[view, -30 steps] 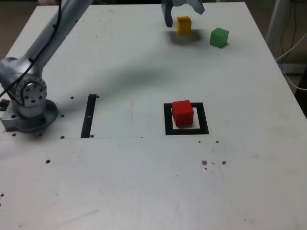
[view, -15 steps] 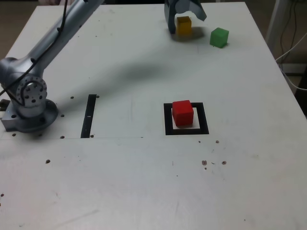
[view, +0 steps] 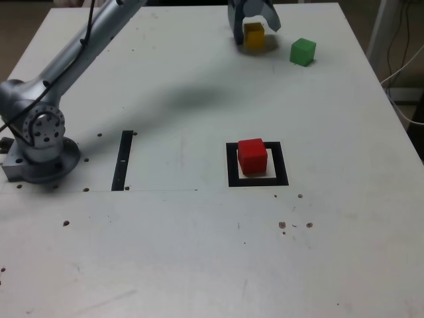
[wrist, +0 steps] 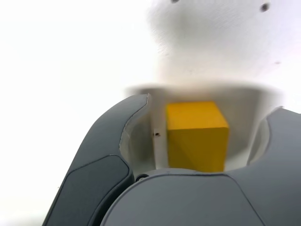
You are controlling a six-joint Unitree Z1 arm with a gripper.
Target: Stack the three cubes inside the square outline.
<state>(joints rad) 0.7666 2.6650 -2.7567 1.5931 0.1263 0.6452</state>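
At the far edge of the table in the exterior view, the yellow cube [view: 254, 38] rests on the surface with my gripper [view: 254, 28] lowered over it. The wrist view shows the yellow cube [wrist: 195, 134] between the two grey fingers [wrist: 108, 141] of my gripper [wrist: 209, 109], with a gap on each side, so the jaws are open around it and not touching. The green cube [view: 303, 52] sits just to the exterior view's right of the yellow one. The red cube [view: 252, 156] stands inside the square outline [view: 232, 165] near the table's middle.
A thin black bar [view: 122, 159] lies flat to the exterior view's left of the outline. The arm's grey base [view: 40, 142] stands at the table's left edge. Cables hang beyond the table's right edge [view: 397, 73].
My gripper has dropped down over the yellow cube, and its jaws have narrowed around it. The cubes have not moved.
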